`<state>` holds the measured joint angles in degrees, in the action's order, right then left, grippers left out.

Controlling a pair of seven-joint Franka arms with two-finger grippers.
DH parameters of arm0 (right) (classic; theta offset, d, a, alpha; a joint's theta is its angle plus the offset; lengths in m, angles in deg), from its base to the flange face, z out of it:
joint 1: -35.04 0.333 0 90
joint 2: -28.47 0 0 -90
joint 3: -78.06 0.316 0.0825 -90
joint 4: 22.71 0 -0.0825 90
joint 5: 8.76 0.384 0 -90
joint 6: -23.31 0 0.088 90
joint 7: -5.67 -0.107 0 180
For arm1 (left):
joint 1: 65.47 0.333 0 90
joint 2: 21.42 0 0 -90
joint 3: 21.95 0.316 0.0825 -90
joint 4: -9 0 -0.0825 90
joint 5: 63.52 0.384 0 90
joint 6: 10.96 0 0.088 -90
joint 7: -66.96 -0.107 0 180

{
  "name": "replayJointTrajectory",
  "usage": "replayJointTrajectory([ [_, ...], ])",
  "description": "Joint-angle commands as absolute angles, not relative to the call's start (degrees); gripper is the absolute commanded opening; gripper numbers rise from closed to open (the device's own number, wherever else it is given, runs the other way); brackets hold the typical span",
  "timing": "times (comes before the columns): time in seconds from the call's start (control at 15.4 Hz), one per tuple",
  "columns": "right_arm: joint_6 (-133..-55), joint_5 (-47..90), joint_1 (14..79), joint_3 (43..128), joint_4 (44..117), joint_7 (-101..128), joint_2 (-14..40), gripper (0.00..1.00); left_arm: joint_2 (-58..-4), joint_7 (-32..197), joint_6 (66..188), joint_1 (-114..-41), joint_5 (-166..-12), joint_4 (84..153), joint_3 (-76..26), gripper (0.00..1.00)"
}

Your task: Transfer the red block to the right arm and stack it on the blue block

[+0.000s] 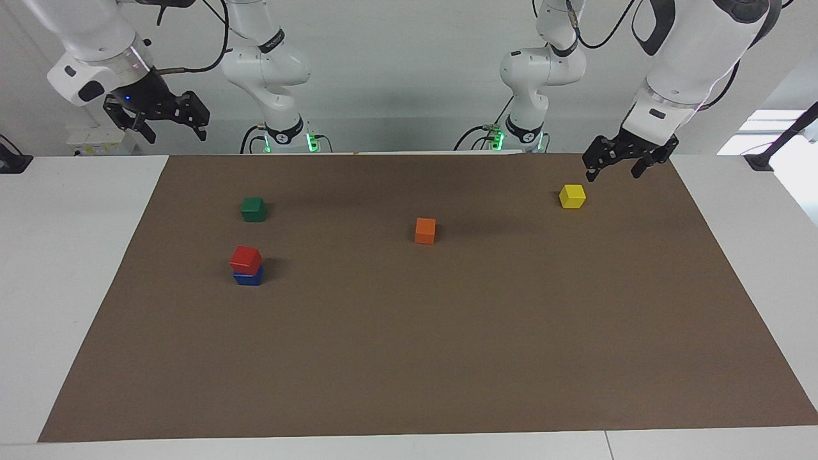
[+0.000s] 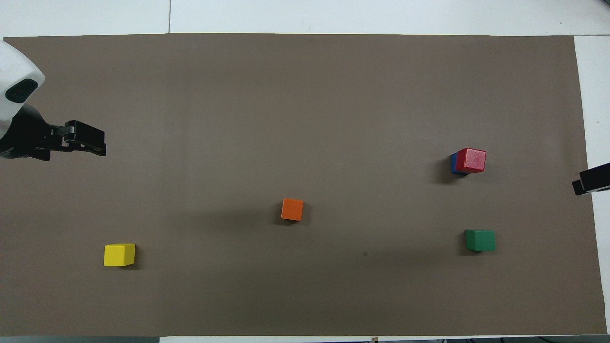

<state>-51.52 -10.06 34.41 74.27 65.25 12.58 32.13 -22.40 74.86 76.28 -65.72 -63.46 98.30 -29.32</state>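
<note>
Facing view, read from its left edge across. Your right tool (image 1: 169, 126) hangs high above the white worktop (image 1: 77, 255) at the right arm's end, off the corner of the brown mat (image 1: 447, 358) nearest the robots, its fingers spread wide and holding nothing. The red block (image 1: 245, 259) lies well apart from it, low on the mat and farther from the robots, resting on top of the blue block (image 1: 248, 278), slightly turned so that one blue edge shows beneath. Nothing touches this stack. The green block (image 1: 254, 209) sits nearer to the robots than the stack, just beside it along the same end of the mat. At mid-mat you find the orange block (image 1: 425, 230), alone. Toward the left arm's end lies the yellow block (image 1: 572, 196), and your left tool (image 1: 613, 167) hangs high above the mat, well clear of it, fingers likewise wide and empty, not in contact with the block.

In the overhead view, the red block (image 2: 471, 160) covers nearly all of the blue block (image 2: 453, 163); only the tip of the right tool (image 2: 591, 179) enters at the mat's edge, clear of the stack, while the left tool (image 2: 88, 141) reaches in from the other end.
</note>
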Motion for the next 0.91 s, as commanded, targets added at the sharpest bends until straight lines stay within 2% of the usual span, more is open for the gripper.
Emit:
replayJointTrajectory([
  [0.0,-52.3,-9.1,33.4,74.6,62.5,13.8,29.5,1.00,-23.1,75.7,74.5,-65.4,-64.5,97.0,-29.4,1.00],
  [0.33,-62.6,-9.6,33.0,74.8,64.5,13.5,26.5,1.00,-23.1,75.7,74.5,-65.4,-64.5,97.0,-29.6,1.00],
  [0.85,-63.5,-10.3,33.4,74.9,65.0,13.2,26.8,1.00,-22.9,75.7,74.6,-65.4,-64.5,97.1,-29.6,1.00],
])
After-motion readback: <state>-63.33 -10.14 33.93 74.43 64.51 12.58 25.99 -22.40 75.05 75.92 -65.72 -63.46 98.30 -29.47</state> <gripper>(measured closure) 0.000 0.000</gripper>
